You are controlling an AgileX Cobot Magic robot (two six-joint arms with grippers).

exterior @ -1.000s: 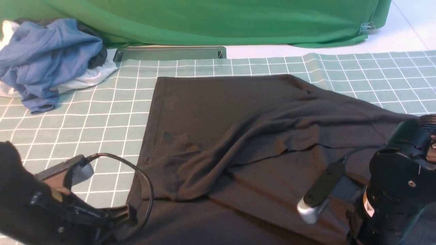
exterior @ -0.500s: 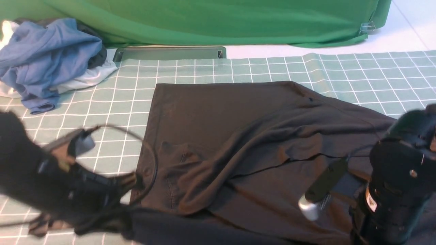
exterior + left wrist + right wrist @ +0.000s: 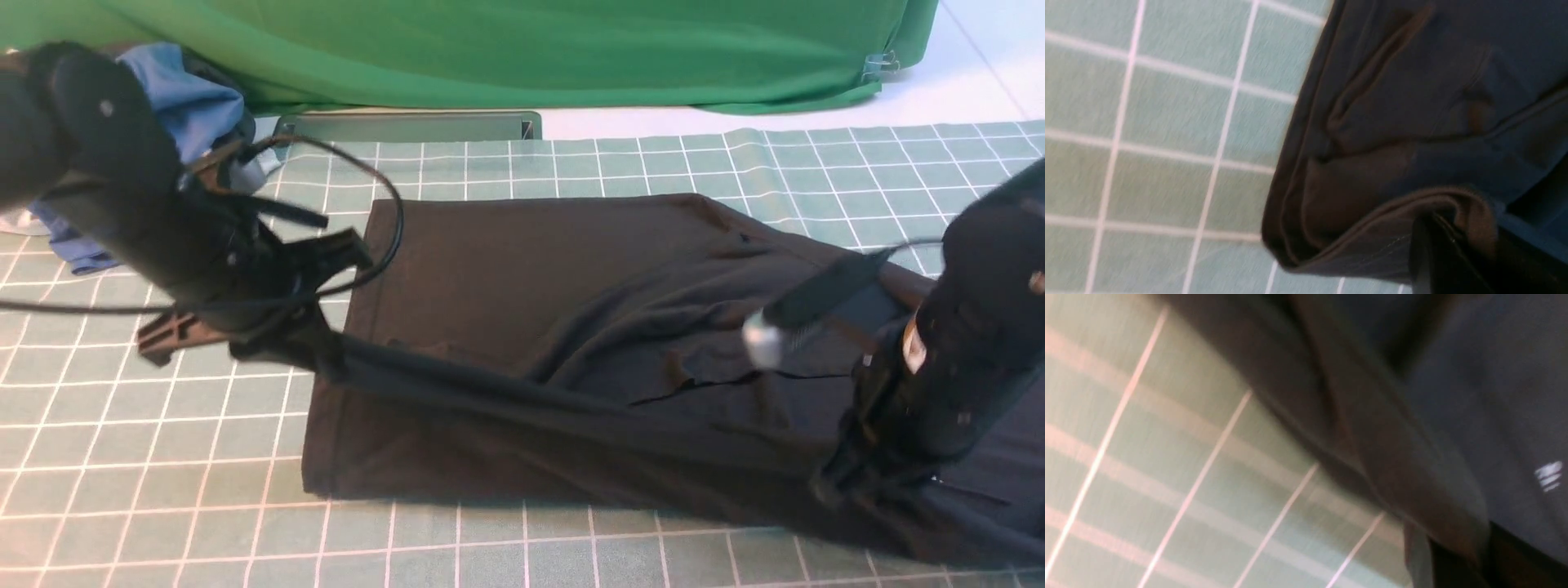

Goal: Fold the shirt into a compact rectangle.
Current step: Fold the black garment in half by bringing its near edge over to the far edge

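Two claws, both clamped on the black shirt (image 3: 531, 269).

- Left claw (image 3: 322, 359): jaws together on a bunched fold of the near edge, held off the worktop (image 3: 163, 490). The left wrist view showed hem layers gathered at the finger (image 3: 1429, 253).
- Right claw (image 3: 841, 482): jaws closed on cloth low at the right near side. The wrist view was blurred, but the fabric ran straight into the grip.
- Between them the near edge hung as one taut band, slanting from left and farther out to right and nearer.
- The rest of the shirt lay on the gridded worktop, mid to right, wrinkled through the middle. It was well apart from the blue garments (image 3: 184, 98) at far left, and the green cloth (image 3: 490, 49) lay behind.
- Long axis ran left to right, with a straight, squared edge facing left. I could not tell which end held the collar.
- Handling, my guess: light, limp knit with no stiffness. It would sag and crease wherever unsupported, and its layers could slide on each other.
- Best taken at corners or along the hem, pinching every layer, with the span kept stretched.
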